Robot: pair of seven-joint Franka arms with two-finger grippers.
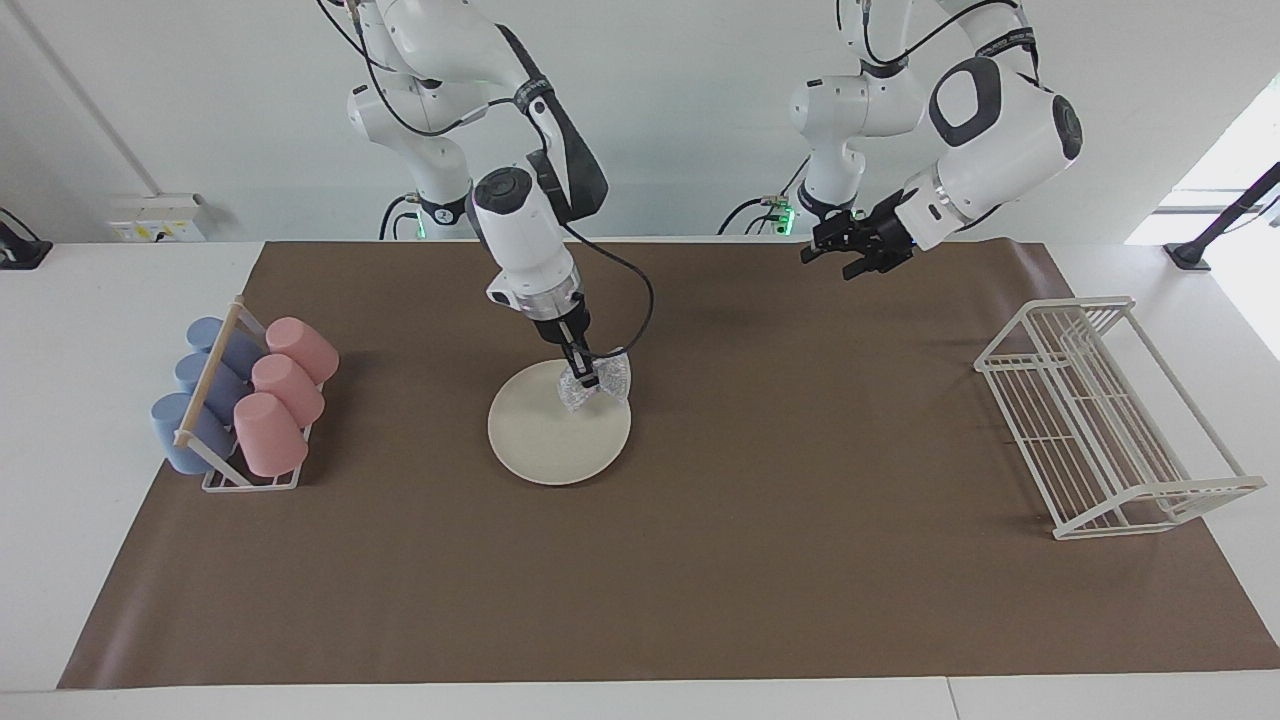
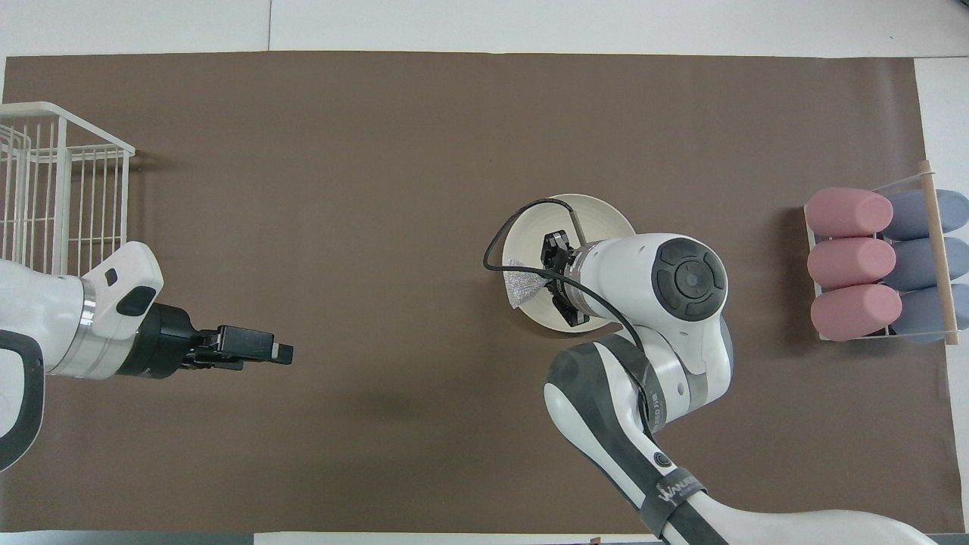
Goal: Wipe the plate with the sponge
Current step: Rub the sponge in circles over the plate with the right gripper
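Note:
The cream-white plate [image 1: 550, 440] [image 2: 602, 216] lies on the brown mat near the middle of the table. My right gripper [image 1: 583, 375] [image 2: 546, 278] is shut on the pinched middle of the silvery mesh sponge [image 1: 603, 385] [image 2: 521, 288]. The sponge is held above the plate's rim, at the edge nearest the robots and toward the left arm's end. In the overhead view the right arm covers much of the plate. My left gripper [image 1: 858, 250] [image 2: 281, 353] hangs open and holds nothing, above the mat toward the left arm's end, well away from the plate.
A rack of pink and blue cups [image 1: 245, 400] [image 2: 882, 265] stands at the right arm's end of the mat. A white wire rack [image 1: 1100, 410] [image 2: 53, 189] stands at the left arm's end. The right arm's black cable [image 1: 640, 300] loops beside the plate.

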